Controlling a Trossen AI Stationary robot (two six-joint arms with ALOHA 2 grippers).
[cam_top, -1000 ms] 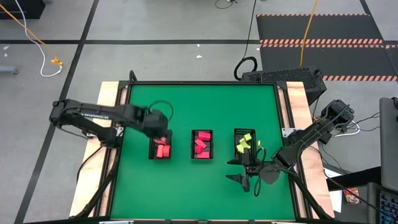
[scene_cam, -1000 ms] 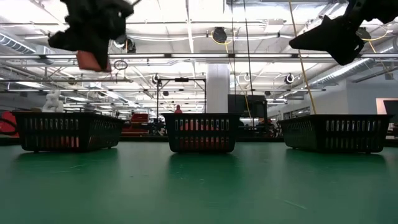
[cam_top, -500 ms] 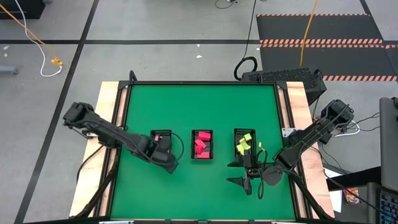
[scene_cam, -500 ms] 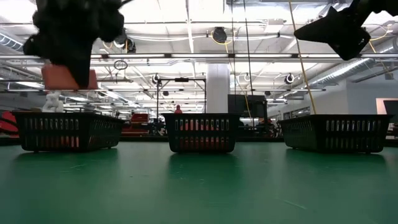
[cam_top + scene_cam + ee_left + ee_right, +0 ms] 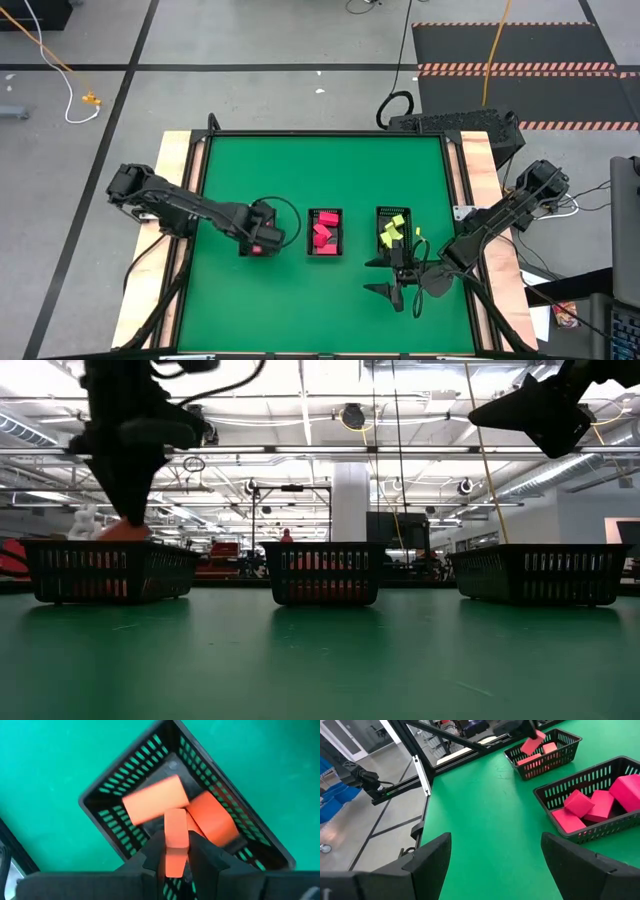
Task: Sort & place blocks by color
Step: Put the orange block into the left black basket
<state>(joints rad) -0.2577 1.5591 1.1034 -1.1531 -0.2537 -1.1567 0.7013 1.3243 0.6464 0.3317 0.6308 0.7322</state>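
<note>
The left tool (image 5: 176, 851) hangs directly over the left black mesh basket (image 5: 259, 232) on the green desk (image 5: 320, 170), its two dark fingers clamped on a narrow salmon-red bar-shaped block (image 5: 175, 840) held on end. Below it in that basket lie two more salmon-red blocks: a long bar (image 5: 152, 800) and a chunkier piece (image 5: 212, 817). In the low view the held block sits at about the basket's rim.

To finish this drop cleanly, the fingers should part only while the bar stays inside the basket's walls, and the release should be low, since the bar may bounce off the pieces beneath it. The tool should then lift straight up, clear of the mesh.

The right tool (image 5: 492, 870) waits with its fingers spread wide and empty, near the front right of the desk beside the basket of yellow-green blocks (image 5: 391, 230). The middle basket holds the pink-red blocks (image 5: 324, 230).
</note>
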